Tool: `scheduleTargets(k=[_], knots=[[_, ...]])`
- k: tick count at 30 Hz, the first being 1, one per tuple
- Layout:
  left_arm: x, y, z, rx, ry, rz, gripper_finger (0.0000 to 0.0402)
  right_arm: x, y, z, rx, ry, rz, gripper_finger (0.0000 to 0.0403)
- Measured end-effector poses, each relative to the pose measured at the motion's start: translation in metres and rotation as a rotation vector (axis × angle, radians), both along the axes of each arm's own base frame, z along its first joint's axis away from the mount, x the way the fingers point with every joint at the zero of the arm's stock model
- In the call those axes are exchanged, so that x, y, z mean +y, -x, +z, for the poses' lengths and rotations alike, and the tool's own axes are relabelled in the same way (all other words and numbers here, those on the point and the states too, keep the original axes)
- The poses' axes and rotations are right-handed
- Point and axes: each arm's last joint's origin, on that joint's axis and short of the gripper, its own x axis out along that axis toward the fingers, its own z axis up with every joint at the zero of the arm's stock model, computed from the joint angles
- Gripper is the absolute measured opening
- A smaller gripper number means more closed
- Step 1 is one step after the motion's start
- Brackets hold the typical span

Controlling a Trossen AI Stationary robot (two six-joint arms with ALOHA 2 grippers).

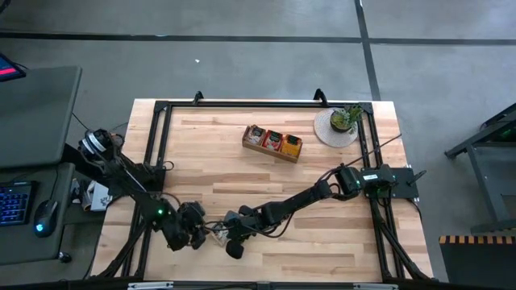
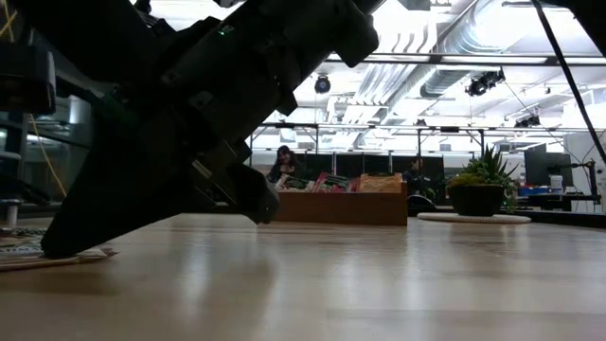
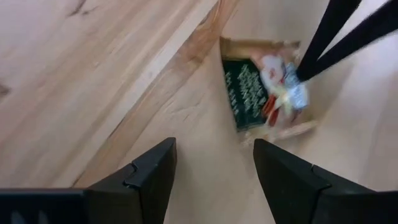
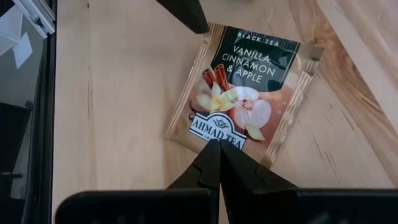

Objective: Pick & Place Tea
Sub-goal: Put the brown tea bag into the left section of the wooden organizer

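A pale wooden slatted table (image 1: 266, 173) was seen from above, with two dark robot arms reaching toward its near left part. There, a small flat square tea sachet (image 4: 245, 93), beige with a dark green band and a picture of vanilla, cinnamon and apple, lay flat on the wood between the two claws.

The right gripper (image 4: 219, 144) had its two dark fingers pressed fully together, their joined tips resting at the sachet's printed edge. It may have been touching the paper, though the view did not make a grasp certain.

The left gripper (image 3: 214, 158) hovered just beside the sachet with its fingers spread wide apart and nothing between them.

Toward the far side of the table sat a long brown wooden tray (image 1: 272, 143) holding red-orange and pale sachets. To the right of it stood a small green potted plant (image 1: 345, 119) on a round pale mat (image 1: 326, 129).
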Motion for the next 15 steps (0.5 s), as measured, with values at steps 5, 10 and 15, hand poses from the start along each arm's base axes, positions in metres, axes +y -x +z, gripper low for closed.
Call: scheduleTargets(k=[5, 10, 15], knots=[[0.011, 0.010, -0.005, -0.068, 0.111, 0.048, 0.0216, 0.001, 0.000, 0.000, -0.001, 0.000, 0.013, 0.0000], [0.026, 0.023, -0.014, -0.151, 0.258, 0.034, 0.0216, 0.001, 0.000, 0.000, -0.002, 0.003, 0.024, 0.0000], [0.037, 0.033, -0.025, -0.190, 0.401, 0.085, 0.0216, 0.001, 0.000, 0.000, -0.002, -0.003, 0.030, 0.0000]])
